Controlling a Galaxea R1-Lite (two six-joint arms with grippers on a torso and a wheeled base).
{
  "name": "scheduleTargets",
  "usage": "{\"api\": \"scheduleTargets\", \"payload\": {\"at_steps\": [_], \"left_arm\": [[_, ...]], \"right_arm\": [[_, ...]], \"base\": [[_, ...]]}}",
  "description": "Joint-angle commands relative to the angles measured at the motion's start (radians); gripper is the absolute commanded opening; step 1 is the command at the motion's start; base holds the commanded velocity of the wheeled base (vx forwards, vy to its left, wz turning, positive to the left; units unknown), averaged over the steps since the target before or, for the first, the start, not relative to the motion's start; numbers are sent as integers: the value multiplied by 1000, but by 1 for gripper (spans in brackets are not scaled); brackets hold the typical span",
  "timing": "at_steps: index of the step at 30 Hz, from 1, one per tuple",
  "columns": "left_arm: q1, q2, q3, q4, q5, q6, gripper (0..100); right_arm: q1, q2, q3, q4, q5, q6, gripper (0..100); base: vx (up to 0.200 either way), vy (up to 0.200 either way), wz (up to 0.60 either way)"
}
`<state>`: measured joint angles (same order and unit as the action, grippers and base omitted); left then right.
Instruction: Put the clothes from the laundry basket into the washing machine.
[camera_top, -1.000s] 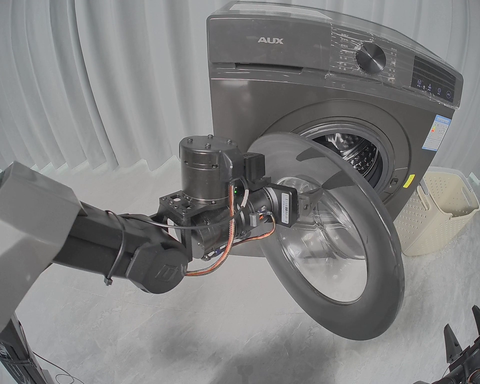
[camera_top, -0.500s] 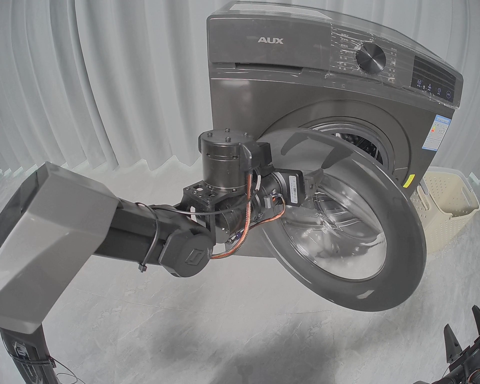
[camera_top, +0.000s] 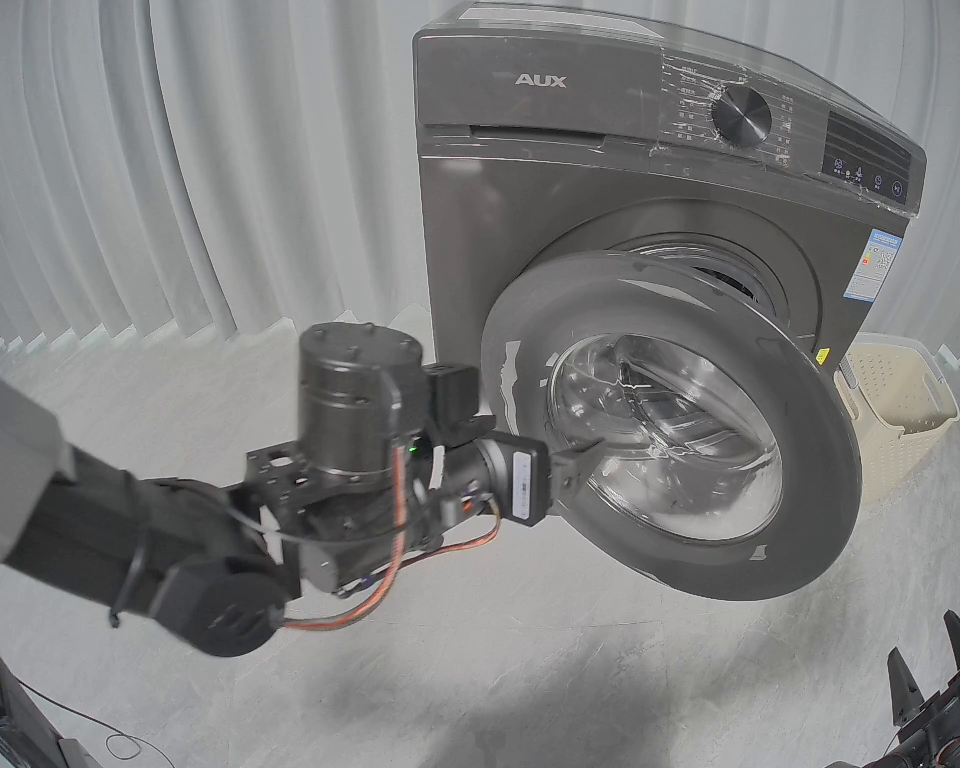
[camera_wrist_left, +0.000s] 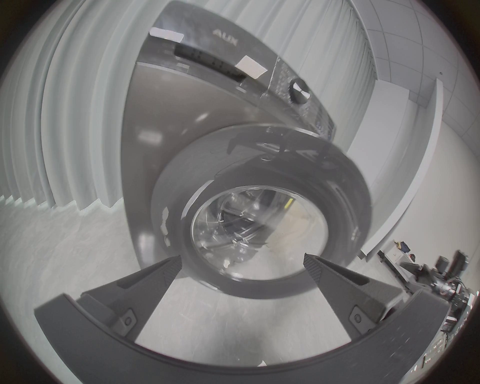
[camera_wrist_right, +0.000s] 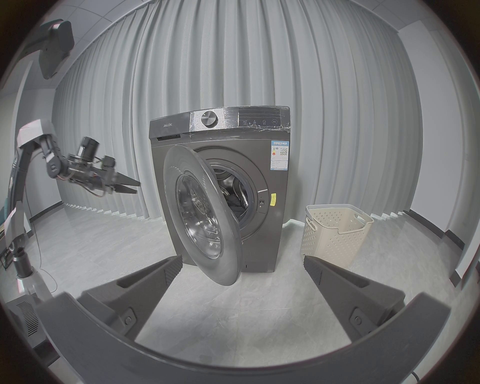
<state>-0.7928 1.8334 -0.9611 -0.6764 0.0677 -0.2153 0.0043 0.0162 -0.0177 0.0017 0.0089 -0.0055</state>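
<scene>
While our left gripper hangs with fingers spread wide and empty, it sits near the outer face of the half-shut door of the washing machine, apart from it. Our right gripper is low and well back, likewise parted with nothing between its fingers. We see the laundry basket standing on the floor just beside the machine's right flank.

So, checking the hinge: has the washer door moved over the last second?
Yes. The door has swung partway closed, toward the front of the washing machine.
</scene>
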Motion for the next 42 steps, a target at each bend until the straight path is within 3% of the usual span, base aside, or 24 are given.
{"api": "scheduleTargets", "payload": {"at_steps": [1, 5, 9, 10, 11, 15, 16, 17, 18, 19, 24, 27, 30, 33, 36, 37, 38, 42], "left_arm": [[3, -600, 438, 86, -8, 13, 100], [70, -766, 533, 153, -8, 14, 100], [208, -1033, 653, 259, -3, 25, 100], [208, -1033, 653, 259, -3, 25, 100], [262, -1137, 691, 296, -6, 45, 100], [323, -1313, 756, 356, -2, 70, 100], [385, -1382, 783, 386, -5, 82, 100], [385, -1382, 783, 386, -5, 82, 100], [471, -1445, 818, 419, -12, 91, 100], [498, -1476, 832, 429, -14, 93, 100], [599, -1605, 914, 457, -19, 102, 100], [673, -1668, 961, 469, -48, 126, 100], [767, -1741, 961, 578, -108, 163, 100], [823, -1789, 955, 638, -184, 155, 100], [820, -1786, 956, 627, -123, 132, 100], [820, -1784, 960, 627, -42, 134, 100], [819, -1786, 960, 636, 1, 145, 100], [819, -1784, 952, 664, -2, 146, 100]], "right_arm": [[0, -16, 18, 0, 0, -1, 100], [0, -16, 18, 0, 0, -1, 100], [0, -16, 18, 0, 0, -1, 100], [0, -16, 18, 0, 0, -1, 100], [0, -16, 18, 0, 0, -1, 100], [-1, -16, 18, 0, 0, 1, 100], [0, -16, 18, 0, 0, -1, 100], [0, -16, 18, 0, 0, -1, 100], [0, -16, 18, 0, 0, -1, 100], [0, -16, 18, 0, 0, -1, 100], [0, -16, 18, 0, 0, -1, 100], [0, -16, 18, 0, 0, -1, 100], [0, -16, 18, 0, 2, -1, 100], [-1, -16, 18, 0, 3, 2, 100], [-1, -16, 18, 0, 5, 9, 100], [-1, -16, 18, -2, 5, 12, 100], [-1, -16, 18, -2, 6, 10, 100], [-1, -16, 18, -5, 13, -2, 100]], "base": [[0, 0, 0], [0, 0, 0], [0, 0, 0], [0, 0, 0], [0, 0, 0], [0, 0, 0], [0, 0, 0], [0, 0, 0], [0, 0, 0], [0, 0, 0], [0, 0, 0], [0, 0, 0], [0, 0, 0], [0, 0, 0], [0, 0, 0], [0, 0, 0], [0, 0, 0], [0, 0, 0]]}}
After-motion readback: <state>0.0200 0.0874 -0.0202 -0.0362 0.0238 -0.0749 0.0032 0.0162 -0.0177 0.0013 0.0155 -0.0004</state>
